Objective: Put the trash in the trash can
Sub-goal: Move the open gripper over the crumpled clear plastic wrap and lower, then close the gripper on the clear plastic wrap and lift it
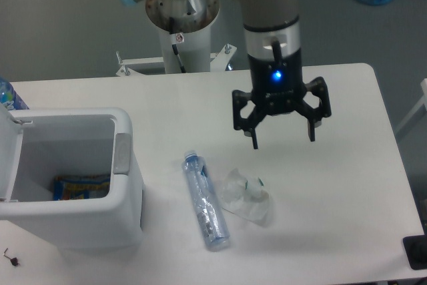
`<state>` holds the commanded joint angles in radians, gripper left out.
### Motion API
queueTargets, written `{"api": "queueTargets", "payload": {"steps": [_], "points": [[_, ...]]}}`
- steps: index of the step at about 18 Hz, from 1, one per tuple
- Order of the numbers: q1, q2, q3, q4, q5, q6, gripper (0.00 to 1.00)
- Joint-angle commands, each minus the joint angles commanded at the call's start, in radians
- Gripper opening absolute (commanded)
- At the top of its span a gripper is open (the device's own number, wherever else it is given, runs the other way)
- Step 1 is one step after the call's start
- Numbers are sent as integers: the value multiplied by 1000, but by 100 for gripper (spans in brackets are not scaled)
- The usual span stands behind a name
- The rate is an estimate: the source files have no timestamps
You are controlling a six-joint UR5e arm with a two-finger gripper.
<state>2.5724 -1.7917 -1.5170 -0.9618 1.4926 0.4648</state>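
A fixed camera looks down on a white table (347, 185) with rounded corners. The robot arm's black gripper (283, 139) points downward over the middle of the table, toward its far edge, a blue light glowing on its body. Its two fingers are spread wide apart and hold nothing.

Below the gripper, nearer the front edge, lies a crumpled clear wrapper (245, 195) with small green marks. Just beside it on the left lies a long crushed transparent bottle (205, 200), its blue cap pointing toward the far edge of the table. The two are close together; whether they touch cannot be told.

At the table's left edge stands the white trash can (123, 198), boxy with rounded corners, a grey latch tab on its rim, its top open. Inside, at the bottom, lies a blue and yellow snack packet (81, 187).
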Motion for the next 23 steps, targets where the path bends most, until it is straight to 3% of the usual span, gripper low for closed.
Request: {"api": "queueTargets", "payload": {"steps": [11,23], "points": [[19,-110,-115,3,15,-3,100],[-54,-207,-135,0,14,-132,100]]}}
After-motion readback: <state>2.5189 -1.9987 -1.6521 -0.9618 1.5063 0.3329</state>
